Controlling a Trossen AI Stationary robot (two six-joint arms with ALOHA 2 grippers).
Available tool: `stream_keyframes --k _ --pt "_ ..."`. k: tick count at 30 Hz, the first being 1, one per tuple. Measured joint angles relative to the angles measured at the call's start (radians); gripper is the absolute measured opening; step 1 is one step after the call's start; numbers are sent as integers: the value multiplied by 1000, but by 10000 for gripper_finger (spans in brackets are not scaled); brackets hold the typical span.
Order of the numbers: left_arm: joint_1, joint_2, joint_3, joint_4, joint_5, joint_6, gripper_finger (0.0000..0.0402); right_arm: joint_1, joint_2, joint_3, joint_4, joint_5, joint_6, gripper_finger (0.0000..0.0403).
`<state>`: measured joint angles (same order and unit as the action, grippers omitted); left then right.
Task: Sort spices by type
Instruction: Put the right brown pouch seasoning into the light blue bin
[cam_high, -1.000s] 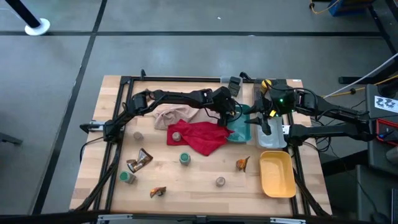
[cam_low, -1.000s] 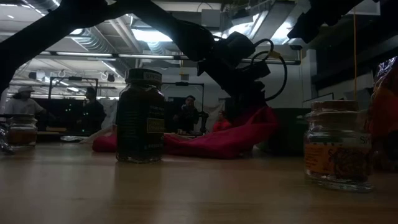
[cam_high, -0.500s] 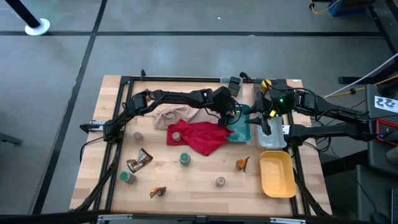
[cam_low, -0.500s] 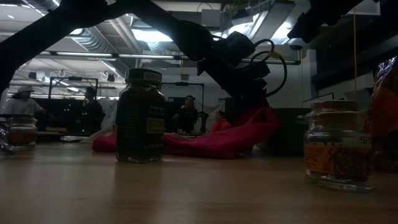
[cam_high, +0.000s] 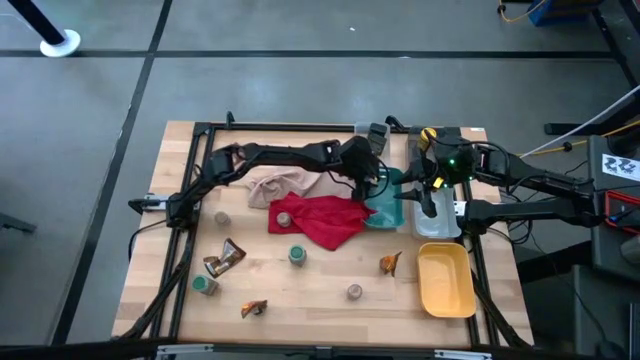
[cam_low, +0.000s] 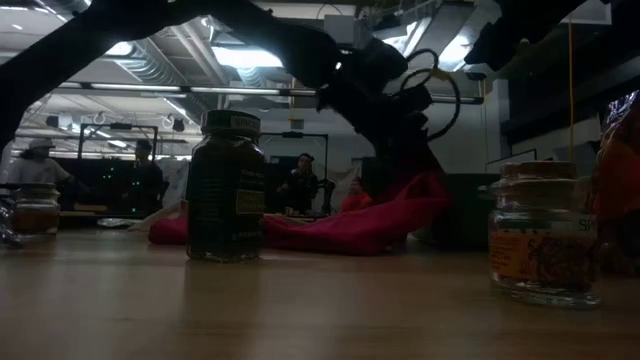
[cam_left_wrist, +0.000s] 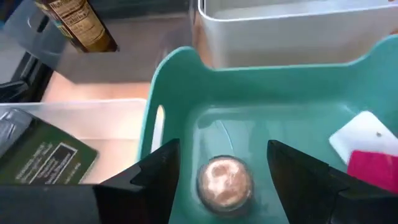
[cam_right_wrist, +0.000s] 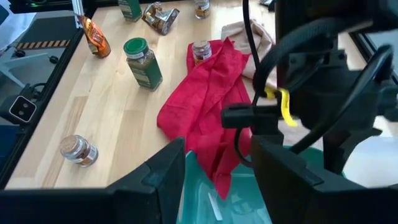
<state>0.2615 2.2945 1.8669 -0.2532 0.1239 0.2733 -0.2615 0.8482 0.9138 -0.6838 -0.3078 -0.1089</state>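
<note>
The left hand (cam_left_wrist: 221, 171) hangs released over the teal tray (cam_left_wrist: 292, 106), a grey-lidded spice jar (cam_left_wrist: 224, 182) lying below between its fingers. The right hand (cam_right_wrist: 214, 180) waits nearby, open and empty.

— Where does the left arm stand?

— It reaches from the table's left edge across toward the middle, elbow bent, its wrist tipped downward. The left gripper (cam_high: 374, 187) hangs there with its two dark fingers (cam_left_wrist: 155, 177) spread apart, nothing clamped between them.

— And the right arm?

— It comes in from the right side, forearm level, wrist turned toward the other arm. The right gripper (cam_high: 429, 200) sits close beside the left one — its fingers (cam_right_wrist: 163, 168) parted, gripping nothing that shows.
</note>
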Motion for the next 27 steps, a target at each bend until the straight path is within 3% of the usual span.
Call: stream_keyframes --k 6,12,18,24,27 --pt "1 -90 0 -57 -3 -20 223 0 0 0 0 -58 41 182" --pt "11 -214 -1 -247 -4 -26 223 42 2 0 6 -85 61 182" --pt "19 -346 -49 -338 -4 -88 223 185 33 0 79 -60 61 182" --pt "-5 -473 -205 -321 -4 -117 223 356 81 -1 55 -40 48 182" --pt "-21 -519 -290 -285 -5 -133 223 452 92 -1 1 19 24 182"
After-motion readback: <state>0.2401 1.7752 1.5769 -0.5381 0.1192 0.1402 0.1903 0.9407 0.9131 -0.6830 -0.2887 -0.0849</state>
